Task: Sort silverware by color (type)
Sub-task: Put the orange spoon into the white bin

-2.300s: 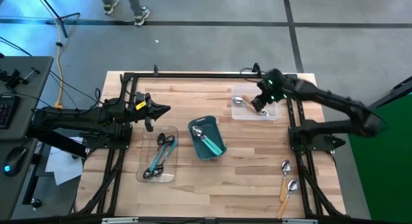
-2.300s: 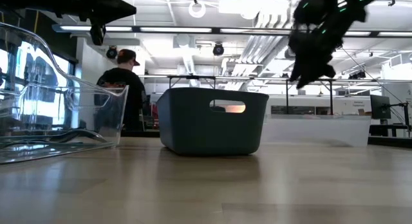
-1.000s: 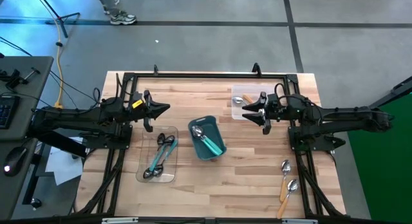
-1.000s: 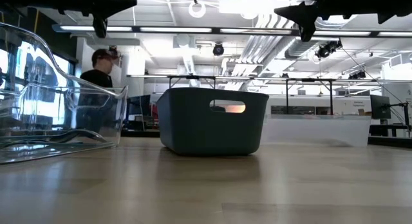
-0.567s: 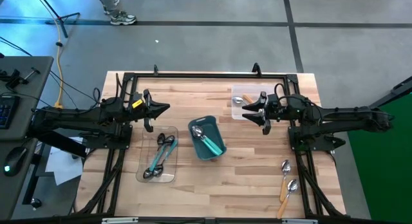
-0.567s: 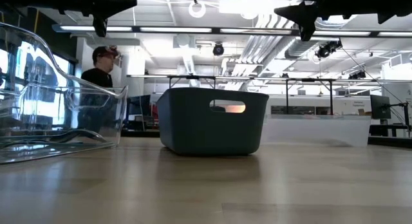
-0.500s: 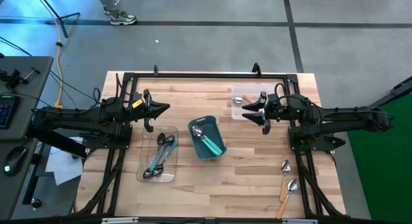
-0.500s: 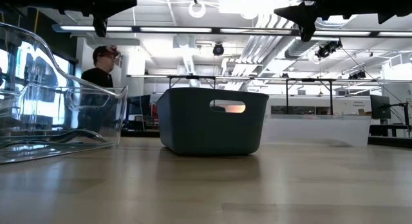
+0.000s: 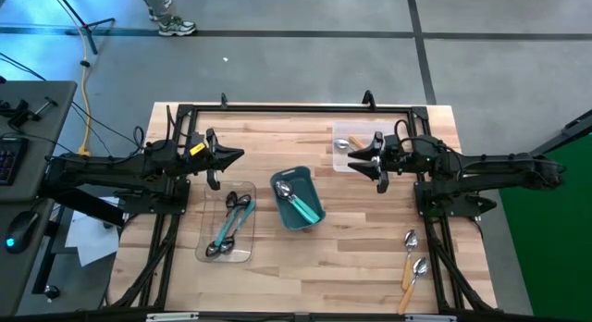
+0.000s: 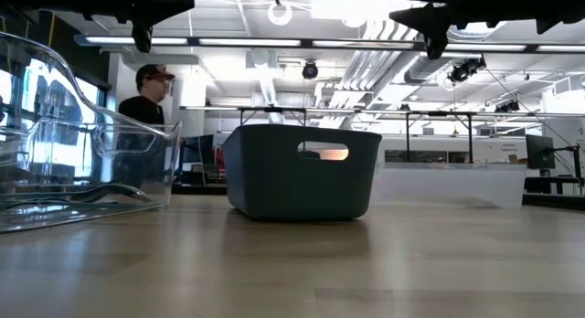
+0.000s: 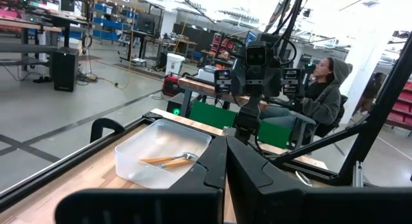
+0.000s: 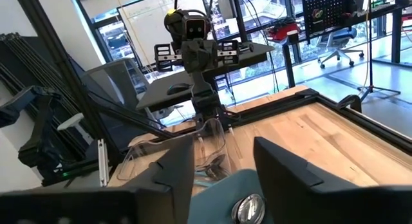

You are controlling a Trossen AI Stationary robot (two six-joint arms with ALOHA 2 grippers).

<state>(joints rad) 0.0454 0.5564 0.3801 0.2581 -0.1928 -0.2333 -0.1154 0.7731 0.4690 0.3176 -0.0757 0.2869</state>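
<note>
Teal-handled spoons (image 9: 298,204) lie in the teal bin (image 9: 314,185) at the table's middle. More spoons, teal and dark (image 9: 231,225), lie in the clear tray (image 9: 211,231) at near left. Two orange-handled spoons lie in the clear tray (image 9: 393,165) at far right. Two orange-handled spoons (image 9: 412,259) lie flat on the table at near right. My left gripper (image 9: 240,157) hangs level and shut, above the table left of the bin (image 11: 225,147). My right gripper (image 9: 355,157) hangs level and open over the far-right tray's edge (image 12: 222,153), empty.
A black frame (image 9: 277,107) runs along the table's far edge and down both sides. Bare wood lies between the bin and the near edge (image 9: 314,285). A person (image 10: 146,108) stands in the room beyond the table.
About two seconds ago my right gripper pointed down into the far-right tray. It has since risen and turned level toward the table's left. Both arms have kept still over the last second. Only the person behind the table has shifted.
</note>
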